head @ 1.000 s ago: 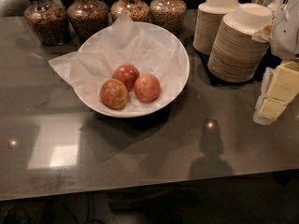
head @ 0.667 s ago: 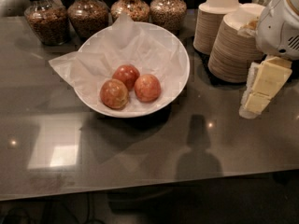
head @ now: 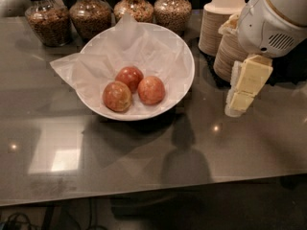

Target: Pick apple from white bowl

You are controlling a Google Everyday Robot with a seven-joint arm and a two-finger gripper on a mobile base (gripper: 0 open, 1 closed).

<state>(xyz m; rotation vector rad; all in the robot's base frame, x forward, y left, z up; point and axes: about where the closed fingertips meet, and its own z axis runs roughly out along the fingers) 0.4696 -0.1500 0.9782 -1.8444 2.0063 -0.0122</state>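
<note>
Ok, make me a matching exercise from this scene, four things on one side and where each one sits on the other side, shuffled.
Things:
1. pinkish-red apple
2. gripper
3. glass jars
4. stacked paper bowls

Places:
a. back row, behind the white bowl
b. above the table, right of the white bowl
c. inside the white bowl, rightmost of three
d. back right, partly behind the robot arm

Pairs: 1-c, 2-b, 3-a, 4-d.

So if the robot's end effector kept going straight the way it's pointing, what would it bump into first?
Probably the table, just right of the white bowl. The end effector points down there, near the stacked bowls, though depth is unclear.
</note>
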